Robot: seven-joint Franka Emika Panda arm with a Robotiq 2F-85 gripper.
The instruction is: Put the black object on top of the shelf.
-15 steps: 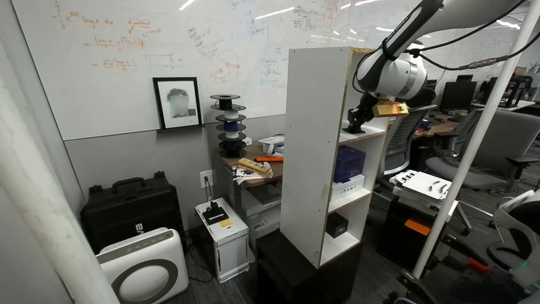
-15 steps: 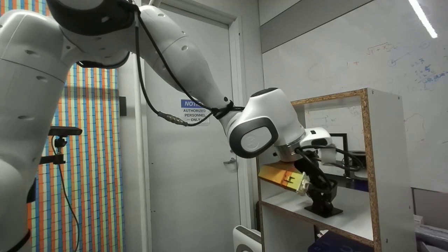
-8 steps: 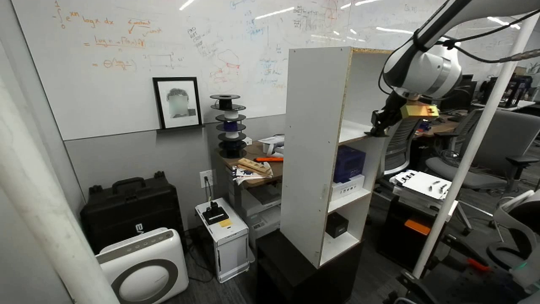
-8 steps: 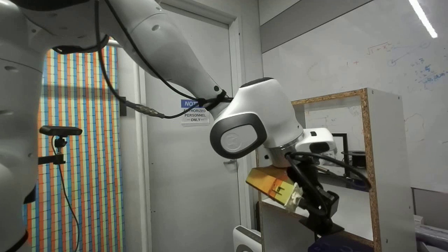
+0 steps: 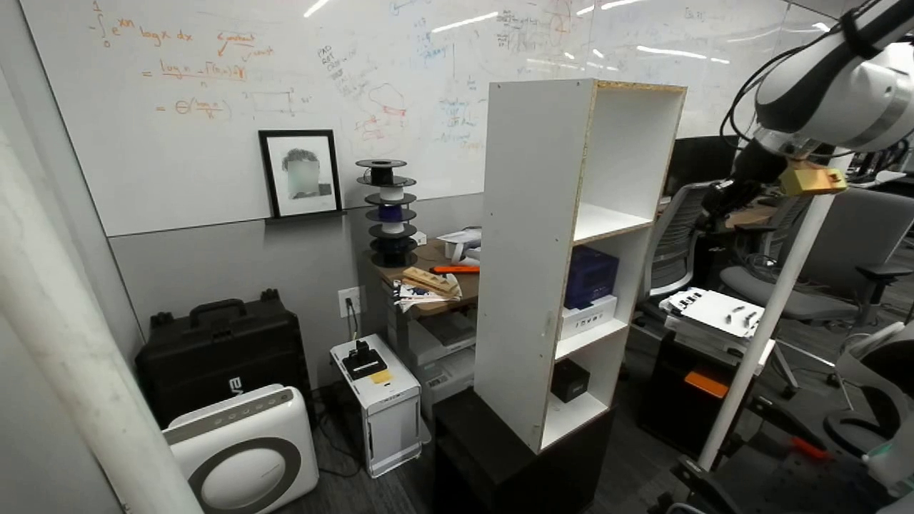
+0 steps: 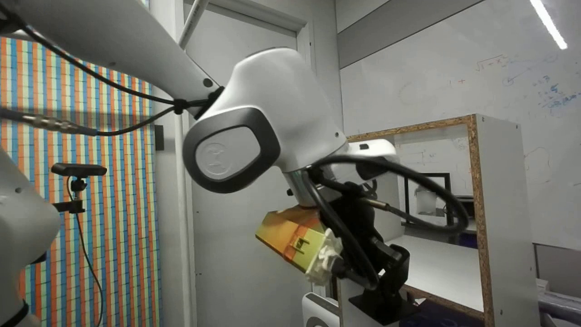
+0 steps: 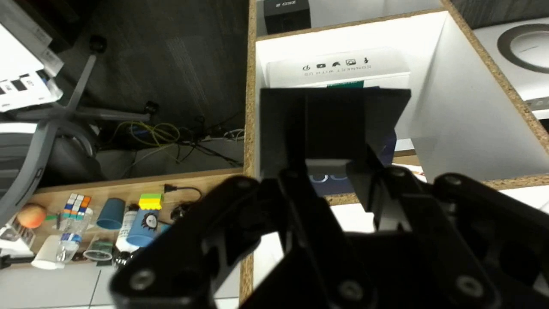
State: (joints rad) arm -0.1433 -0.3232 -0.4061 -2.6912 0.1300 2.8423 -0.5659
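I have the gripper (image 6: 388, 270) clenched on the black object (image 7: 333, 124), though against so much black I cannot make out exactly where it bites. The object is in mid-air, outside the shelf (image 5: 532, 257) and in front of it. What my next move turns on is height. In an exterior view the raw chipboard top edge (image 6: 426, 125) runs well above the object, which is low in the frame, right of centre. In an exterior view the gripper is well to the right of the shelf, so the goal lies up and to the left, and the object blurs into the dark office chair (image 5: 671, 250) behind. My wrist view has the shelf upside down, middle and bottom cubbies (image 7: 476, 128) toward the upper part of the frame; I read the shelf's top as lying toward the lower part, behind the gripper. So I judge it wants a lift past that edge first, then in over the top; straight in would only meet the top cubby (image 6: 449, 272). From the fingertips the object lies straight ahead, its long side running left to right across the wrist frame. It looks matte black, like a small stand: a narrower block rising from the middle of a thin rectangular plate (image 6: 382, 311), which seems tilted in an exterior view, so I would level it before setting down.
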